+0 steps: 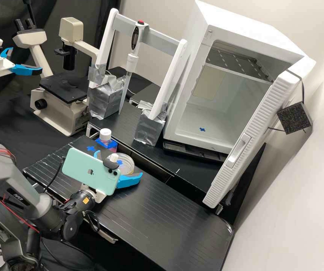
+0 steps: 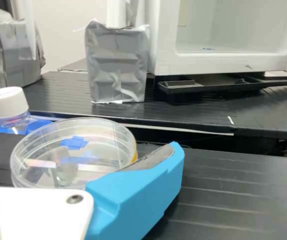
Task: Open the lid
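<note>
The round dish [image 2: 101, 155] looks like clear, glossy plastic. The black bench [image 1: 150, 218] is ribbed, with a low sheen. Crinkled silver tape covers the block [image 2: 117, 65]. The white cabinet [image 1: 260, 34] is smooth, its door [image 1: 252, 113] ridged. The blue finger [image 1: 129, 181] looks like smooth, matt plastic.

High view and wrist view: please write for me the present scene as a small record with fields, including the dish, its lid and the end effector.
Main item: round dish
Lid: clear, appears to be on the dish
Mark on lid: blue tape
End effector: open, at the dish; contact cannot be told
On the arm: mint-green phone
Beside dish: bottle with white cap, in blue holder
Behind: white cabinet, door open
Also there: microscope; upright pipette on a white-and-grey stand
</note>
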Robot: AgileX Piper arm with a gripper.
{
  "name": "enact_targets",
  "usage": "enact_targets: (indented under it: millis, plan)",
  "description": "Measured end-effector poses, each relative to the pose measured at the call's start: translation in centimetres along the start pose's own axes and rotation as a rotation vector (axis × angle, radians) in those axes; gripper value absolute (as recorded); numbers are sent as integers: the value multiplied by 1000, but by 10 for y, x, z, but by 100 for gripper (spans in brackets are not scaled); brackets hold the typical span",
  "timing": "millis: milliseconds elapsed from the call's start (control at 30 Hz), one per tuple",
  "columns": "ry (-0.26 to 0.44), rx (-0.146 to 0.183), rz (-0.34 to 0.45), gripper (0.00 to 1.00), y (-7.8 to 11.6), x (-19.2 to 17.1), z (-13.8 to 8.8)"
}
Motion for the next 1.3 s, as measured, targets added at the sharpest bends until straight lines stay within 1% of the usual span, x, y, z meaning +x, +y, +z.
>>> enact_targets:
  millis: [33, 67, 200, 767, 933, 1300]
  plan:
    - [1, -3, -1, 100, 0, 0, 0]
    - [1, -5, -1, 0, 0, 0, 0]
    - [2, -16, 1, 0, 0, 0, 0]
    - [6, -16, -2, 0, -1, 1, -1]
    - [5, -6, 11, 0, 0, 1, -1]
    - [7, 0, 22, 0, 1, 2, -1]
